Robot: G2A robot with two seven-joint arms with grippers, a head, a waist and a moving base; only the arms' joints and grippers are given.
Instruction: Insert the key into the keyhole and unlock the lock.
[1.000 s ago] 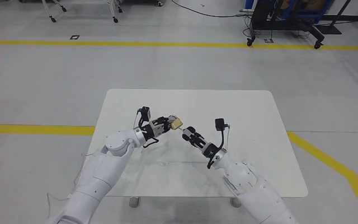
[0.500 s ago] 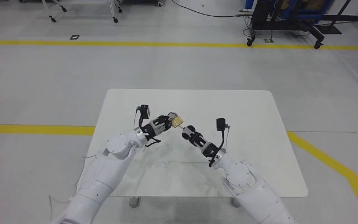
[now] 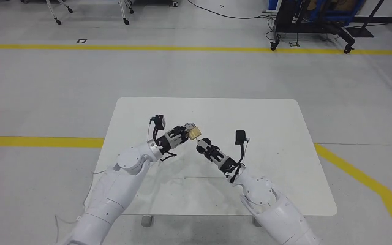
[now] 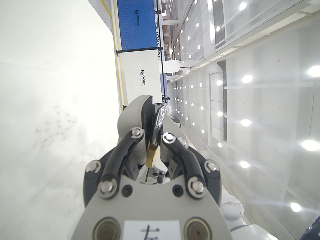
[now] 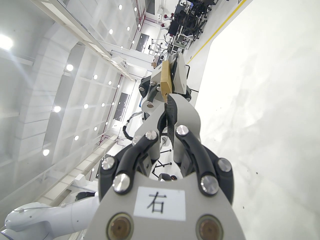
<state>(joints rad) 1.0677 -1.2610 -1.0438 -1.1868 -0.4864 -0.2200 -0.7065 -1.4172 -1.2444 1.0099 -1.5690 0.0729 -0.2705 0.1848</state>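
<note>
Above the white desk [image 3: 275, 122], the left hand [image 3: 182, 133] is clamped on the brass padlock [image 3: 193, 132], and the right hand [image 3: 202, 144], closed on the key [image 5: 165, 103], holds the key's tip against the padlock's bottom end.

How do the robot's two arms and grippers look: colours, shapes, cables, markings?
The left arm and right arm have smooth white shells. The left gripper and right gripper each have pale grey fingers with black pads, black curved links with silver screws, and a white label bearing one black character. A small black camera with a thin cable sits at each wrist.
</note>
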